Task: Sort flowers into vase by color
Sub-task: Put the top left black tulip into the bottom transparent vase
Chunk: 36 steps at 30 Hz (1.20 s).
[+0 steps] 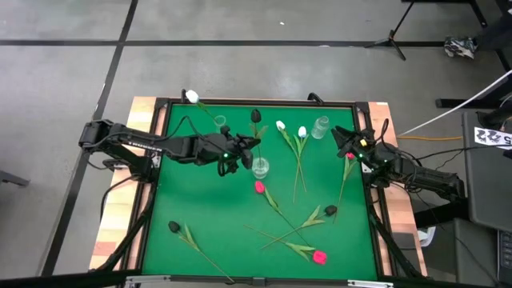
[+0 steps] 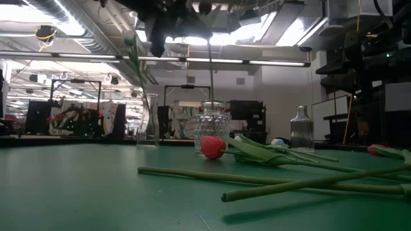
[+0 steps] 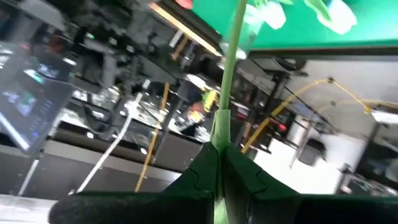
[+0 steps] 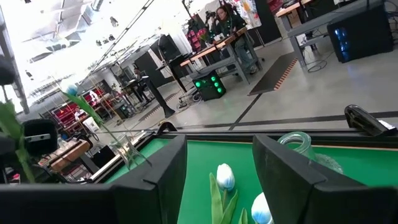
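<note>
My left gripper (image 1: 253, 146) is shut on the green stem of a black tulip (image 1: 256, 116), over a clear glass vase (image 1: 260, 168) in the middle of the green mat. A white tulip (image 1: 192, 97) leans in a second vase (image 1: 220, 122) at the far side. A third vase (image 1: 321, 126) stands far right. Two white tulips (image 1: 281, 126), three pink ones (image 1: 259, 187) and two black ones (image 1: 330, 211) lie on the mat. My right gripper (image 1: 346, 141) waits open at the right edge, beside a pink tulip (image 1: 350, 156). My left gripper pinches the black tulip's stem (image 3: 219, 134) between its two fingers, on the upper part below the head. The fingers come nearly level from the table's left and lie across the stem. The stem (image 2: 210, 70) hangs upright, its lower end inside the vase's mouth (image 2: 210, 106).
Loose tulips with long stems (image 2: 270, 183) cross each other on the near right half of the mat. The near left part holds only one black tulip (image 1: 174, 227). A dark frame (image 1: 152, 160) rims the mat.
</note>
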{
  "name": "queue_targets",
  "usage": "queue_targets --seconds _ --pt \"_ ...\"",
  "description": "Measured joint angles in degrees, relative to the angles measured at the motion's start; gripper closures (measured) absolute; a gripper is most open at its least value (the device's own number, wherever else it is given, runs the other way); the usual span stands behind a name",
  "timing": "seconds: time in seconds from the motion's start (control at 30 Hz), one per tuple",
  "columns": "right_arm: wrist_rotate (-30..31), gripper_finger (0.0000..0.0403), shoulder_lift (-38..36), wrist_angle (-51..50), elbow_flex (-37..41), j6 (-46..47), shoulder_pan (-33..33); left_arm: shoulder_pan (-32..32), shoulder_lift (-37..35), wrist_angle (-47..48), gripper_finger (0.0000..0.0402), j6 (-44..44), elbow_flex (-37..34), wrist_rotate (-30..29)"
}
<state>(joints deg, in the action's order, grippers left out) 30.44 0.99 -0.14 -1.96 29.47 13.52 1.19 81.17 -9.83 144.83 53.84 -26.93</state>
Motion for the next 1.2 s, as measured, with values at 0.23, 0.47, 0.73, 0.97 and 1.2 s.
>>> queue_targets --seconds 0.23,0.47,0.73,0.97,1.2 --pt "0.0 0.0219 0.01 0.0 0.0 -0.2 0.01 -0.02 2.21 0.53 0.0393 -0.21 0.0 1.0" --pt "0.02 0.0219 -0.01 0.0 -0.01 -0.22 0.01 0.26 4.31 0.11 0.0393 0.52 0.0 1.07" --pt "0.0 0.0219 0.01 0.02 0.01 -1.52 0.02 2.79 4.55 0.45 0.038 0.13 0.04 1.0" --pt "-0.93 0.0219 0.01 0.24 0.01 -2.74 0.02 3.65 4.5 1.86 0.0369 -2.47 0.11 0.91" --pt "-1.44 0.0219 0.01 0.42 0.01 -3.56 0.02 3.62 4.5 1.31 0.0368 0.7 0.09 0.94"
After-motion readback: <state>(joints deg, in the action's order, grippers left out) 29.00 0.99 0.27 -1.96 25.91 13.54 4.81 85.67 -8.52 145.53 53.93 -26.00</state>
